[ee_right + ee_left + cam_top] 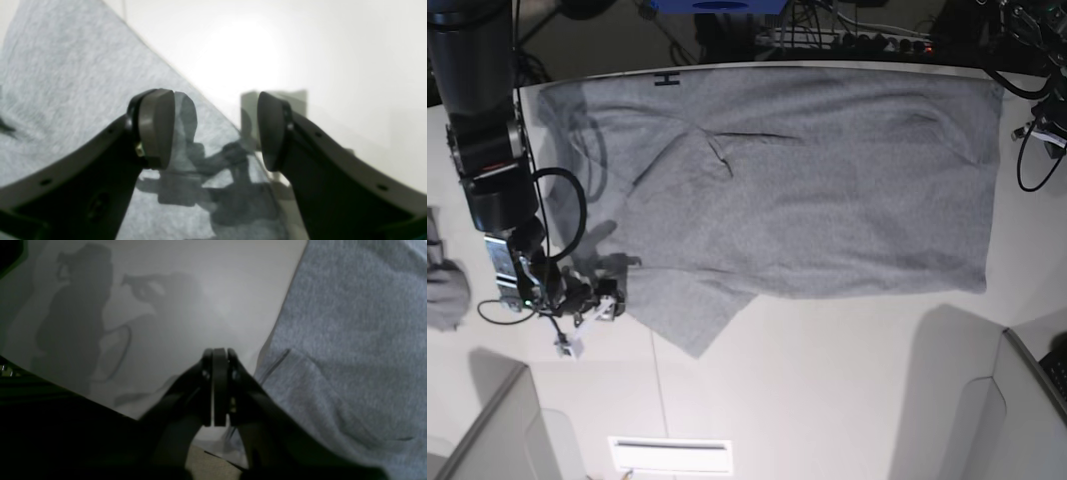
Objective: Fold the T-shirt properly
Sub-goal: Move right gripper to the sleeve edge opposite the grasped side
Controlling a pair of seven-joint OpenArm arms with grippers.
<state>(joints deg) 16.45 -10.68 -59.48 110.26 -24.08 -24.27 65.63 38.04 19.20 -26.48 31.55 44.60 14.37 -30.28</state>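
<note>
The heather-grey T-shirt (807, 190) lies spread flat across the white table, plain side up, with a bit of black lettering (665, 78) at its far edge. One sleeve (689, 312) points toward the front left. My right gripper (213, 130) is open and empty, hovering over the shirt's edge (66, 83); in the base view it (587, 320) sits just left of the sleeve. My left gripper (218, 386) is shut with nothing between its fingers, over bare table beside the shirt's edge (350, 340). In the base view only its arm's cables show at the right edge.
A small grey cloth lump (442, 295) lies at the table's left edge. Grey panels stand at the front left (497, 430) and front right (1017, 410). Cables and a power strip (847, 40) run behind the table. A white label (672, 455) is at the front.
</note>
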